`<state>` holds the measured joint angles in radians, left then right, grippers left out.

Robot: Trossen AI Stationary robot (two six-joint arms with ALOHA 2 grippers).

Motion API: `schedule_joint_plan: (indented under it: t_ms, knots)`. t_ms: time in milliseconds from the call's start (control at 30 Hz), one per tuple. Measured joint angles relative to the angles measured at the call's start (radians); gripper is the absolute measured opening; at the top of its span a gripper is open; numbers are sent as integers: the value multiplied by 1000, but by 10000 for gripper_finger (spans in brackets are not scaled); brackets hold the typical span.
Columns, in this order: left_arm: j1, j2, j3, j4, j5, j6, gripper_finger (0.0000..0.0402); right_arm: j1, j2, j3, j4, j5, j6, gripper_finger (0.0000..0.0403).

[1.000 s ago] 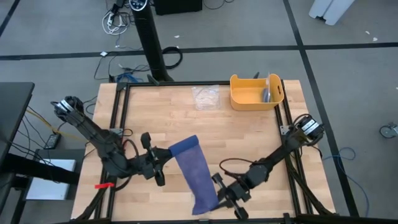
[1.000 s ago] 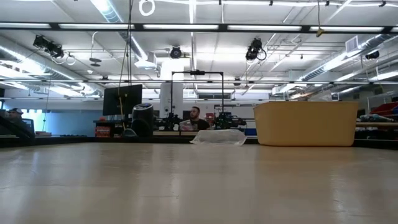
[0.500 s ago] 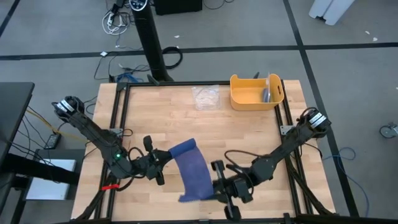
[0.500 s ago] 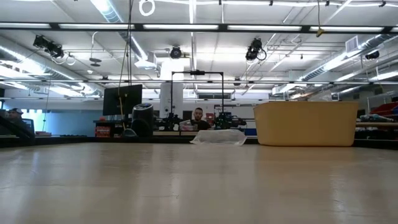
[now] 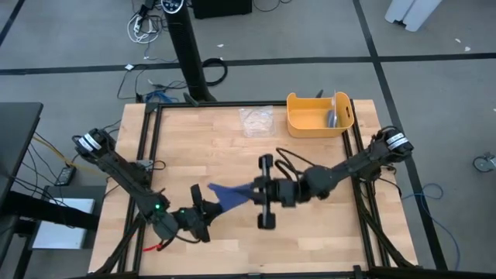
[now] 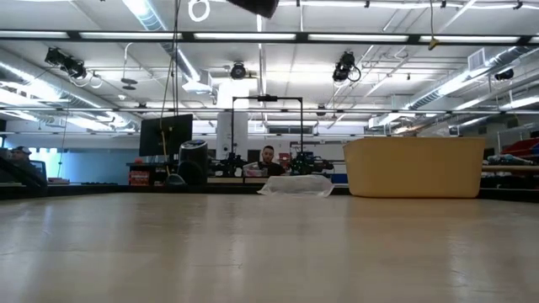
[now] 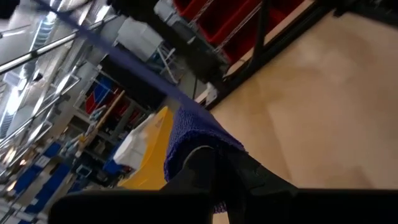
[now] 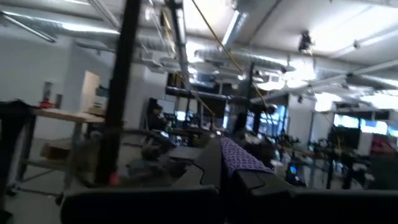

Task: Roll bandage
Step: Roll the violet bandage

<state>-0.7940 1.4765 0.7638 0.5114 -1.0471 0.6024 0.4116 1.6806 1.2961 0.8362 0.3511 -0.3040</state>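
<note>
Right gripper (image 5: 262, 191) had swung inward, pinching soft blue bandage (image 5: 232, 194); left gripper (image 5: 197, 209) clamped the other end, cloth twisted taut left-right.

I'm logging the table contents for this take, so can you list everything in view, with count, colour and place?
Dark-blue soft cloth bandage: one, dark blue, stretched between the two tools above the table's near middle.
Yellow plastic tub: one, yellow, far right corner of the table, with a greyish item inside.
Clear plastic wrapper: one, transparent, far middle, just left of the tub.
Light wooden table: one, pale wood with a black frame.
People: two, far off in the room behind the table, low view.
Left tool: one, dark, near left, shut on the bandage's left end.
Right tool: one, dark, table middle, shut on the bandage's right end.
</note>
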Motion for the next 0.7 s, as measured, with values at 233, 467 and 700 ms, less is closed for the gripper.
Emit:
schedule_joint_plan:
  t_ms: [233,467,700]
  knots:
    - [-73,37,95,-2,-3,58,19,-103,0,0,-103,7,76,0]
    - [-132,36,152,0,-3,102,19,-152,0,0,-326,18,130,31]
    - [-137,36,169,0,-7,100,18,-171,0,0,-448,21,215,103]
